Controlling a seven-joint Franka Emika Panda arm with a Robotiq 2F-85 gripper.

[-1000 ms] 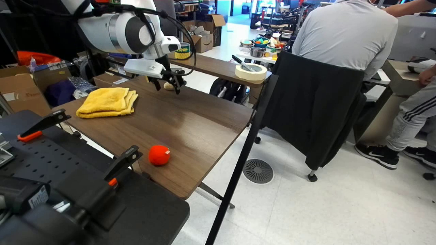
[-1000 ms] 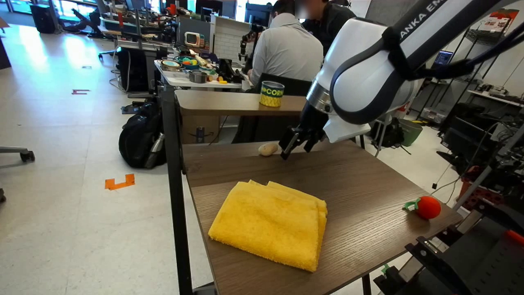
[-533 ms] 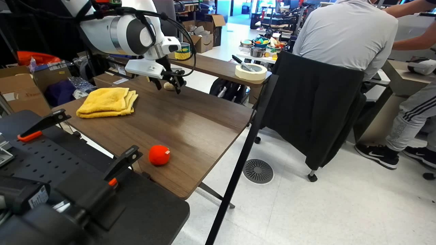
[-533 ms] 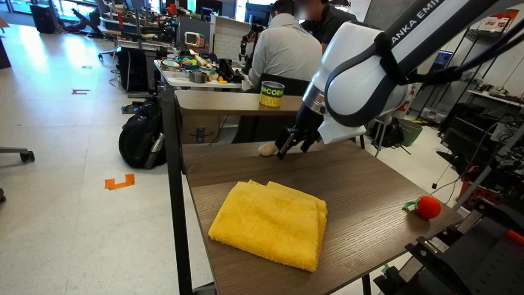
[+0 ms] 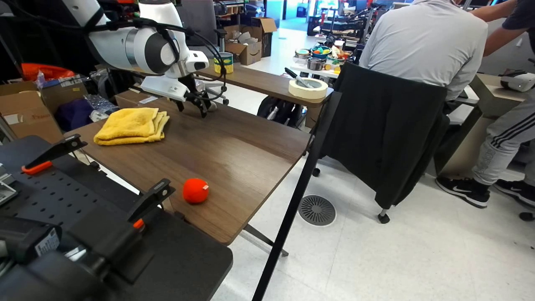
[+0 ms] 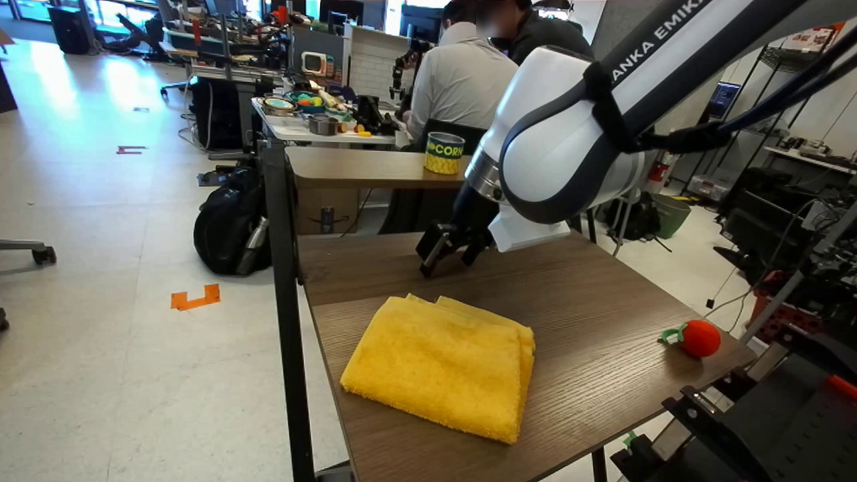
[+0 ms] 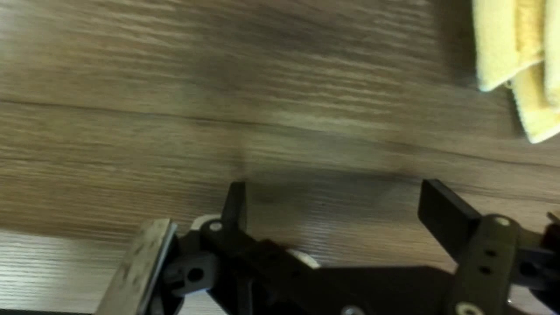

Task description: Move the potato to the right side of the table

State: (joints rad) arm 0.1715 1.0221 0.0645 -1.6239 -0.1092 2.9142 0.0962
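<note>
Black stand (image 5: 190, 251) in the foreground, with two clamps (image 5: 150, 200) along the side that faces the worktop (image 5: 234, 154). Edges below are given as viewed from the stand. Ball (image 5: 195, 190), red: resting on the worktop by the near right corner. In an exterior view a green strip (image 6: 673, 333) shows on it. Cloth (image 5: 131, 125), yellow: folded, lying flat beside the left edge, well apart from the ball. Claw (image 7: 331, 192): released, fingers (image 7: 444, 213) spread wide and angled down over the worktop, between the cloth and the far edge. Whether they touch the surface cannot be determined. Potato (image 5: 213, 107): located on the worktop by the far edge, just behind the claw and partly covered by it in an exterior view. Contact between the two cannot be determined. Pale patches (image 7: 202, 221) show behind one finger in the wrist view; too little is visible to identify them. Beyond the far edge runs a narrow shelf (image 5: 261, 81). It carries a corn can (image 6: 444, 154), a roll of tape (image 5: 308, 91) and a marker (image 5: 301, 80) resting on the roll. Further back, a person (image 5: 426, 46) in a grey top sits on a black chair (image 5: 388, 129).
</note>
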